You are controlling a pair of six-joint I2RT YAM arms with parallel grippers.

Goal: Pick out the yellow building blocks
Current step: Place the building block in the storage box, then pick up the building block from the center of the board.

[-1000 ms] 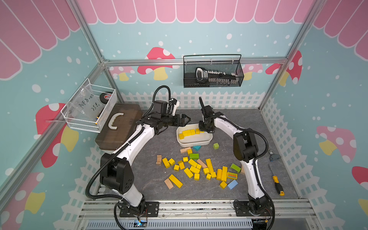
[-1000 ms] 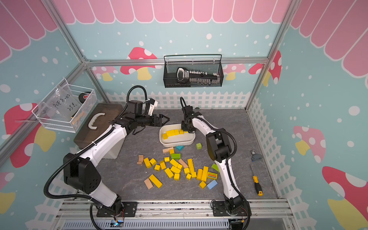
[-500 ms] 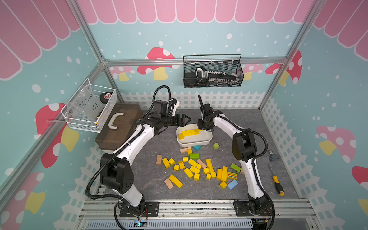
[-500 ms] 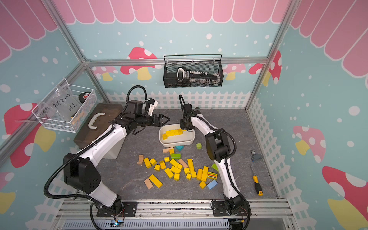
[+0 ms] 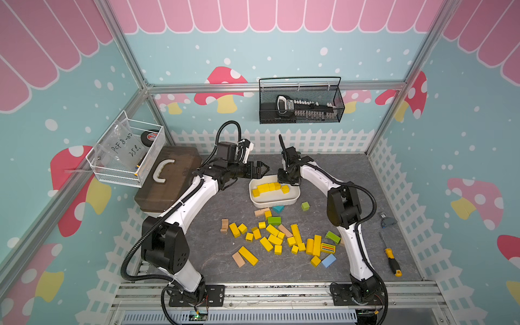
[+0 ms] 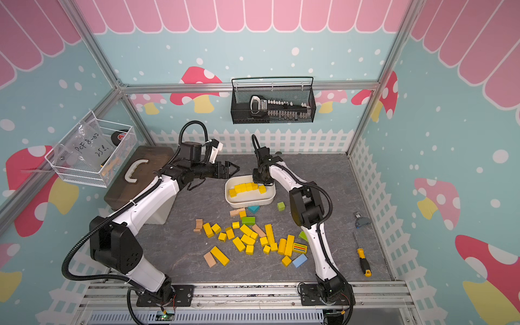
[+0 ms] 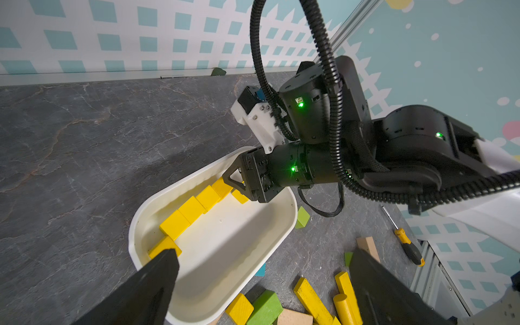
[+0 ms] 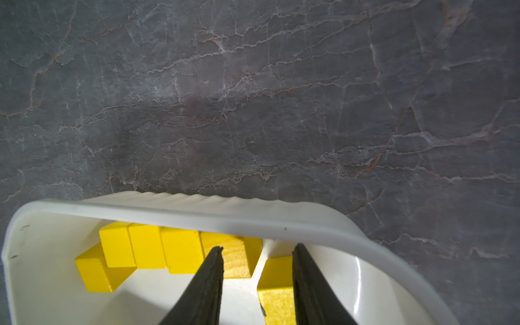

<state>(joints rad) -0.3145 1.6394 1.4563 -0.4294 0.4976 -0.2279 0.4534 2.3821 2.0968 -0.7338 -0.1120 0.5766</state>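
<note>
Several yellow building blocks (image 5: pixel 267 187) (image 6: pixel 244 187) (image 7: pixel 191 209) (image 8: pixel 146 247) lie in a row inside the white tray (image 5: pixel 274 201) (image 6: pixel 250 202) (image 8: pixel 225 219). My right gripper (image 5: pixel 284 183) (image 6: pixel 260 183) (image 8: pixel 257 247) reaches into the tray's far right end, open. One yellow block (image 8: pixel 277 281) (image 5: pixel 285 189) rests on the tray floor between its fingers, against one finger and clear of the other. My left gripper (image 5: pixel 260 168) (image 6: pixel 232 170) (image 7: pixel 263 253) hovers wide open and empty at the tray's far left corner. Many more yellow blocks (image 5: pixel 274 239) (image 6: pixel 247 239) lie scattered on the grey floor nearer the front, one of them striped (image 5: pixel 327 248).
Green (image 5: pixel 274 220), blue (image 5: pixel 328 260) and tan (image 5: pixel 238 259) blocks are mixed in with the scattered pile. A dark case (image 5: pixel 168 177) stands at the left. A screwdriver (image 5: pixel 391 257) and a small grey part (image 5: pixel 387 222) lie at the right. A white fence borders the floor.
The right gripper's jaws have parted over the tray, and the yellow block between them now rests on the tray floor. The left arm has stayed put.
</note>
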